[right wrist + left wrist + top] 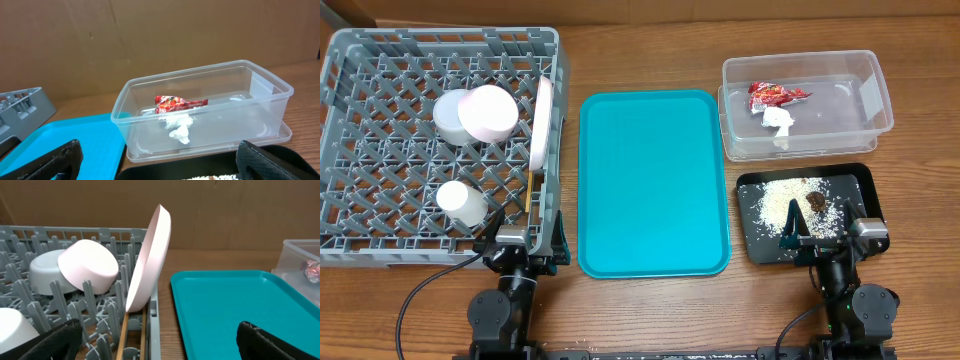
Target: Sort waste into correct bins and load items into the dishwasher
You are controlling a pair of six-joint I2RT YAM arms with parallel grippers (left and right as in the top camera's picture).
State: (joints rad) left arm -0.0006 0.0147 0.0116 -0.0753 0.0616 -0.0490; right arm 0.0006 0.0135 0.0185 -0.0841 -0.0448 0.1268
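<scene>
The grey dish rack (380, 130) at the left holds a white bowl (448, 115), a pale pink bowl (487, 111), a white plate on edge (541, 120), a white cup (460, 201) and chopsticks (122, 332). The clear tub (865, 125) holds the red wrapper (776, 94) and white tissue (779, 122). The black tray (855, 185) holds rice (782, 205) and dark scraps (816, 201). My left gripper (528, 242) is open and empty at the rack's front right corner. My right gripper (825, 240) is open and empty at the black tray's front edge.
A big teal serving tray (653, 180) lies bare between the rack and the bins. The wooden table (650, 60) runs behind everything. Both arm bases sit at the front edge.
</scene>
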